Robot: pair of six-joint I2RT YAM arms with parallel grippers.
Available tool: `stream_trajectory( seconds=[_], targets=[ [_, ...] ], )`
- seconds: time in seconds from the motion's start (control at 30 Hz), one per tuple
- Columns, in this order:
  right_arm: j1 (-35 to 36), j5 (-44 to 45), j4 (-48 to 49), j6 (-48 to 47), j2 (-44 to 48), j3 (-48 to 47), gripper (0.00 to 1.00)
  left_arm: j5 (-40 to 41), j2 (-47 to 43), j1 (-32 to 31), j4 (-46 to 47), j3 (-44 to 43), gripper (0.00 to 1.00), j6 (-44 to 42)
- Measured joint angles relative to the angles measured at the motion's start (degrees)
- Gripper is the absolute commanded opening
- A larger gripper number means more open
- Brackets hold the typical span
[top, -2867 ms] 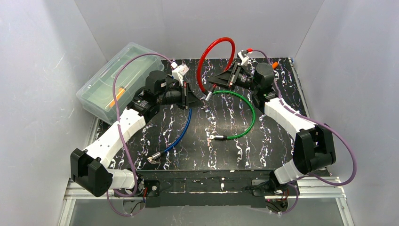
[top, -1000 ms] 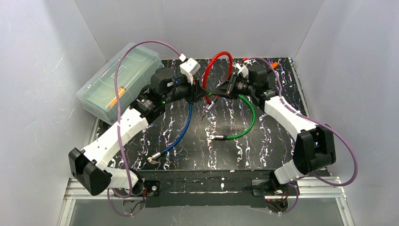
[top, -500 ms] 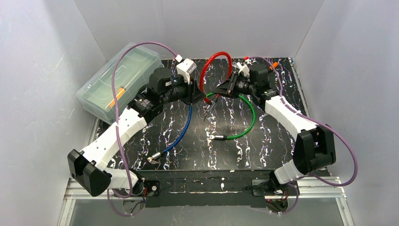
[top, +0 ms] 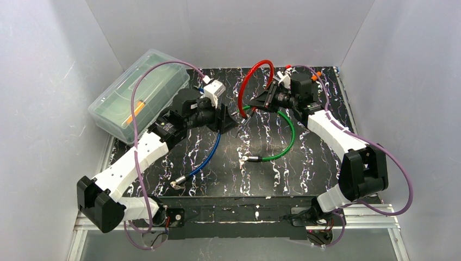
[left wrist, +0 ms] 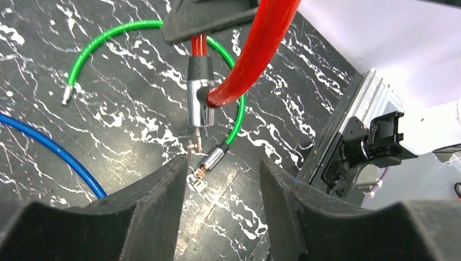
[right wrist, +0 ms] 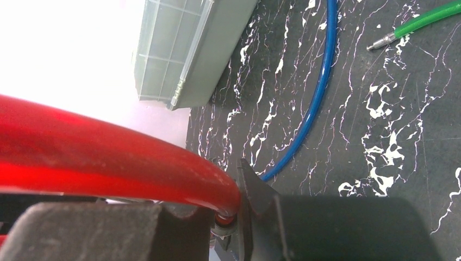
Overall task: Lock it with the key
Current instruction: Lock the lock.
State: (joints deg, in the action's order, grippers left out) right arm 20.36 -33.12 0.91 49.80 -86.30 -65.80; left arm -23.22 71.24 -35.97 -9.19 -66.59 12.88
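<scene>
above the far middle of the desk (top: 304, 179), the right hand (top: 260, 103) pinches the red lock (top: 255, 81), its loop standing up over the marbled black top. in the left wrist view the red cable bends down into a chrome barrel (left wrist: 199, 103) with a black collar, hanging upright from the right hand's black finger above it. a small key (left wrist: 194, 145) sticks out of the barrel's lower end, with the green cable's metal end lying on the desk below. the left hand (top: 231, 120) sits just beside and lower, its fingers (left wrist: 157, 206) spread with nothing between them, the green cable's end showing in the gap. in the right wrist view the red cable is wedged between that hand's two black fingers (right wrist: 261, 201). a green cable (top: 285, 142) curves on the desk under the lock, and a blue cable (top: 206, 157) lies to its left. a clear box (top: 136, 95) rests at the far left corner.
</scene>
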Motion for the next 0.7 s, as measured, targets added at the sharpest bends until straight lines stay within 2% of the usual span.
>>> stream_trajectory(
  seconds=[0.7],
  targets=[
    [0.0,-0.1,0.1,2.1,0.0,0.0,0.01,-0.4,8.5,0.0,4.2,2.3,0.36,1.3]
  ],
)
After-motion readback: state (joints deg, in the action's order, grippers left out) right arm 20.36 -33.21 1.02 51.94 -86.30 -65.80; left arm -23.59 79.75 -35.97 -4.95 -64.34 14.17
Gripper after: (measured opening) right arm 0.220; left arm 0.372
